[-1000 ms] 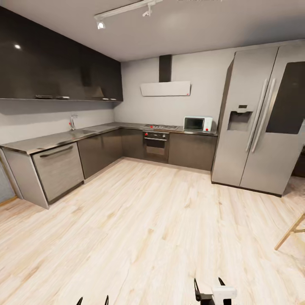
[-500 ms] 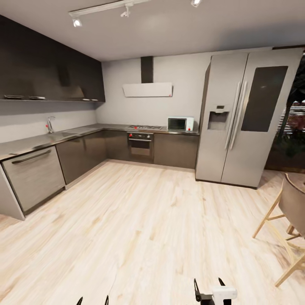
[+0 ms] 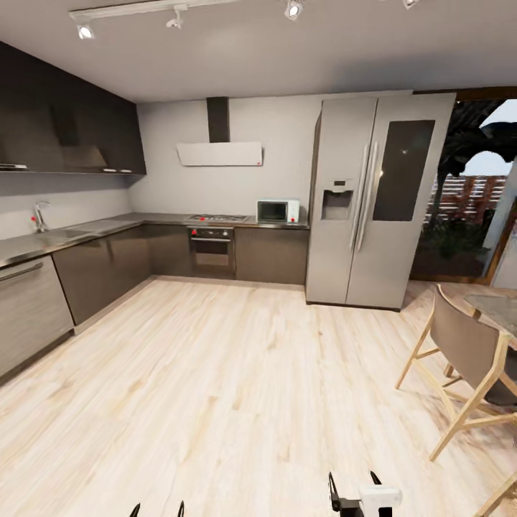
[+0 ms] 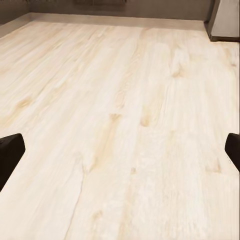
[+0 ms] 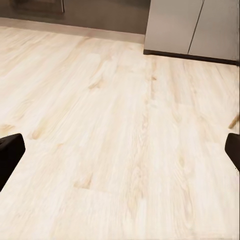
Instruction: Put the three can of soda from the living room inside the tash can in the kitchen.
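Kitchen [image 3: 215, 373], pale wood floor, dark cabinets [image 3: 100, 266] far left | view has swung right: fridge [image 3: 373, 201] now right of centre, chair [image 3: 467, 366] near right; robot scanning | no bin or cans seen | left gripper [image 4: 120, 150] and right gripper [image 5: 120, 150] spread apart, empty

Head cam high, wide; wrist cams low (shared floor [image 3: 237, 373]).

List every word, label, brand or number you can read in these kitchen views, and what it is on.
None: no readable text shows.
The fridge dispenser panel, the microwave and the oven controls show no legible marks; any print there is too small or blurred to tell.
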You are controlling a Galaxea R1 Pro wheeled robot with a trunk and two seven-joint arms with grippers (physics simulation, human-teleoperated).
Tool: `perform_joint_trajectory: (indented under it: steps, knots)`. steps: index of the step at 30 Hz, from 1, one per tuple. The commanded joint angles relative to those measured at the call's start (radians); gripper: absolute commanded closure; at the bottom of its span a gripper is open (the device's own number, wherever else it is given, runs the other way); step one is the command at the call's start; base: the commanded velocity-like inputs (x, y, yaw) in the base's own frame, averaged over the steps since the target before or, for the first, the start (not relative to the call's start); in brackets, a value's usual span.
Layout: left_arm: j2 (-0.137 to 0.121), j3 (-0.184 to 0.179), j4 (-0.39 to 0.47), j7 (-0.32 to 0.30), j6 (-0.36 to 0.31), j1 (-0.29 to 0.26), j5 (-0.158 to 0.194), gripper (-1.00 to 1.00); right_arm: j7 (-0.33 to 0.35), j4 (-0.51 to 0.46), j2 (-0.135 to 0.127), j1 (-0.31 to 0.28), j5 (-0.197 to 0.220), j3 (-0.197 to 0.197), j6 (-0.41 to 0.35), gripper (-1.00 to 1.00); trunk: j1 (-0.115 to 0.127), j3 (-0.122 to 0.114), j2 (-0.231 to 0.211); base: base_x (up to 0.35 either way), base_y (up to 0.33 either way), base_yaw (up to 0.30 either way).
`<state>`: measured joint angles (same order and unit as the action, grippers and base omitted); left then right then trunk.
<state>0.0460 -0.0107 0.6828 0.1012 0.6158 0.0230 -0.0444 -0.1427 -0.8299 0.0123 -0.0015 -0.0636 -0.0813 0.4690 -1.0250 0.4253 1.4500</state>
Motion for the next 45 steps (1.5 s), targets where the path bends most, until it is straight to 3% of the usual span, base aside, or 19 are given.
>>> perform_joint_trajectory:
  steps: [1, 45]
  knots:
    - [0.000, 0.000, 0.000, 0.000, 0.000, 0.000, 0.000, -1.00, 0.000, 0.000, 0.000, 0.000, 0.000, 0.000, 0.000, -1.00, 0.000, -0.001, 0.000, 0.000, 0.000, -0.253]
    - [0.000, 0.000, 0.000, 0.000, 0.000, 0.000, 0.000, -1.00, 0.000, 0.008, 0.000, -0.001, -0.001, 0.000, 0.000, -1.00, 0.000, -0.024, 0.000, 0.000, 0.000, -0.253]
